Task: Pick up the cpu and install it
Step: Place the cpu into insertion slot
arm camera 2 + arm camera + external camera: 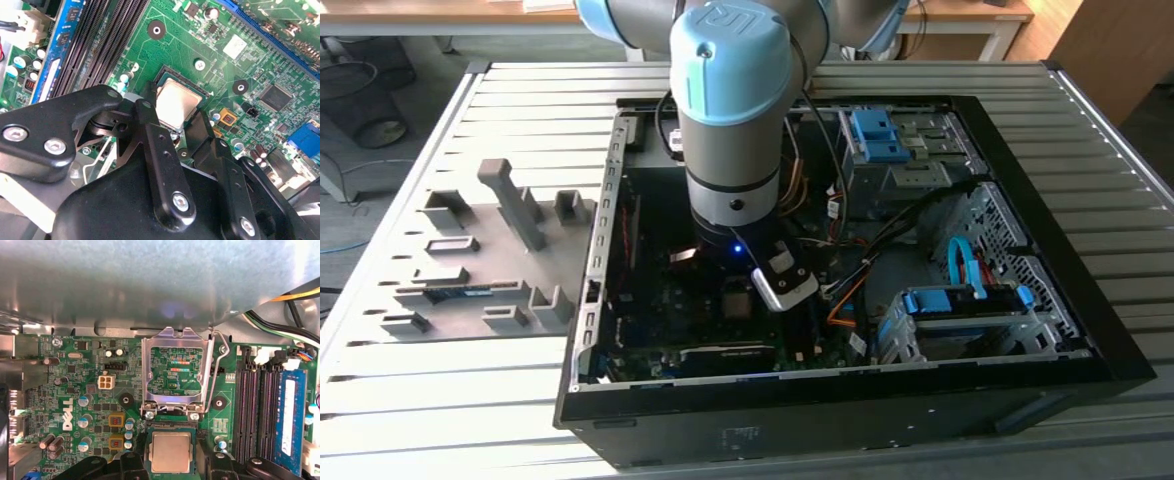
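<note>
Hanging low over the green motherboard (75, 385), the gripper (172, 119) has its fingers (155, 145) spread either side of the cpu (171, 452), which lies in its socket (170, 425).

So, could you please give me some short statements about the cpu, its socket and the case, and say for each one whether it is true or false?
1. The cpu lies inside the socket frame, silvery side up. True.
2. The metal load plate is closed over the cpu. False: it stands hinged open beside the cpu.
3. A blue memory stick sits in one of the long slots. True.
4. The computer case is shut. False: its side is open and the arm reaches inside.
5. The pincer is down at the cpu. True.
</note>
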Controlling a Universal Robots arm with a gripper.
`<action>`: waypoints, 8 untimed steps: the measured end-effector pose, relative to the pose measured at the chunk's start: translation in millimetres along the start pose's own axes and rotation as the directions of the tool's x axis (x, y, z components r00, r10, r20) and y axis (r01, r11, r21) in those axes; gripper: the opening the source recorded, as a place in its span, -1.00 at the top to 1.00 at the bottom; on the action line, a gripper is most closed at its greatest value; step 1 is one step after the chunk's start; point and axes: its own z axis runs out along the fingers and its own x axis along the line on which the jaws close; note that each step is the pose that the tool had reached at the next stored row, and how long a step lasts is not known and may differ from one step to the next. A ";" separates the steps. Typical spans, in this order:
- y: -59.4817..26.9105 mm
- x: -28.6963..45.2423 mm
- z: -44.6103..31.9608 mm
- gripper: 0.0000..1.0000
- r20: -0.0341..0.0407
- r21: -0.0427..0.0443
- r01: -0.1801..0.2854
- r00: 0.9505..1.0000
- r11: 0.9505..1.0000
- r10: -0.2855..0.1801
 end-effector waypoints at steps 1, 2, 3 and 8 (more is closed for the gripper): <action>-0.1 0.0 0.1 0.06 0.000 0.000 0.000 1.000 1.000 0.000; -0.2 0.0 0.5 0.06 0.000 0.000 0.000 1.000 1.000 0.000; -0.3 0.0 0.7 0.06 0.000 0.000 0.000 1.000 1.000 0.000; -0.3 0.1 2.3 0.06 0.000 0.000 0.000 1.000 1.000 0.000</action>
